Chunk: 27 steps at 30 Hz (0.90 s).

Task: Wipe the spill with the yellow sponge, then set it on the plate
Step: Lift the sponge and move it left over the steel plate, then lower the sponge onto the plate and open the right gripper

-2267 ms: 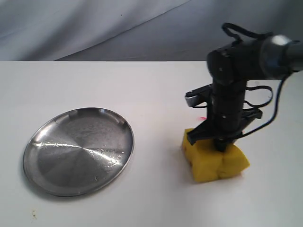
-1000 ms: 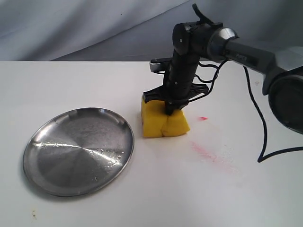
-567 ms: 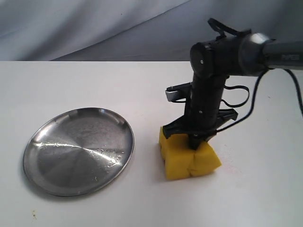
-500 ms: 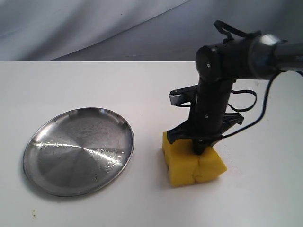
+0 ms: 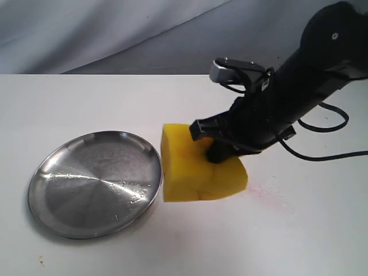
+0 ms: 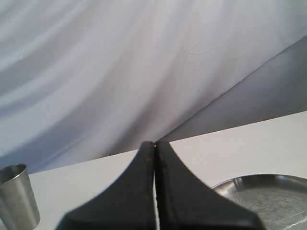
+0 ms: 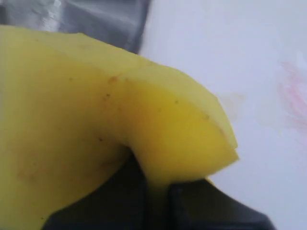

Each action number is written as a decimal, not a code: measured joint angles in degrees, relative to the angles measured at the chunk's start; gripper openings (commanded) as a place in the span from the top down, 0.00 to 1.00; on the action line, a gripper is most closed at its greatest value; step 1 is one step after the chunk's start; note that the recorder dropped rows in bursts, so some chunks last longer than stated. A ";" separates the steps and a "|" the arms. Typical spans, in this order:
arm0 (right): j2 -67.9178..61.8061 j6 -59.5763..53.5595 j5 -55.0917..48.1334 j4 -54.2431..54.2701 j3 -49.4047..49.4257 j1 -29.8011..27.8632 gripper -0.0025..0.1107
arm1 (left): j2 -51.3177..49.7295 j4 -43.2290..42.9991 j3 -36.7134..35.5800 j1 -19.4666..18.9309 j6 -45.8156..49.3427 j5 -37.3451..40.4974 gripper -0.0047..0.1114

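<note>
Grey draped cloth hangs behind the white surface (image 5: 190, 247) I am working over. Off to the left, the left gripper (image 6: 154, 149) hangs idle with its fingers pressed flat together around nothing; a small metal cup (image 6: 18, 201) stands near it. The plate (image 5: 95, 184) lies on the left of the exterior view, bare and shiny.

Just beside its right rim is the yellow sponge (image 5: 198, 167), tilted with one broad face turned outward. It looks raised, and its lower edge clears the surface. The right gripper (image 5: 217, 154) has it: the fingers (image 7: 144, 206) are clenched deep into the foam, which bulges on either side of them. To the right, a pale pink smear (image 5: 269, 194) marks the surface. I see no amber puddle, so I judge the spill wiped and the transfer to be the step in hand.

To do it well, I would hold this squeeze, lift enough to clear the rim, carry the sponge left over the middle of the plate, level it, lower it until it rests there, and only then release. Letting go early risks it landing on the rim.
</note>
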<state>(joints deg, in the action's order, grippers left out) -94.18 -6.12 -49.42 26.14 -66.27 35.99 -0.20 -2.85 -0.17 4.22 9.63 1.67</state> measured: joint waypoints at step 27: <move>-34.09 3.19 8.95 -1.71 -37.27 13.06 0.82 | 0.00 0.00 0.00 0.00 0.00 0.00 0.96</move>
<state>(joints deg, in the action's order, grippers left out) -128.26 -2.94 -40.48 24.43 -103.54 49.05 -0.20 -2.85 -0.17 4.22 9.63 1.67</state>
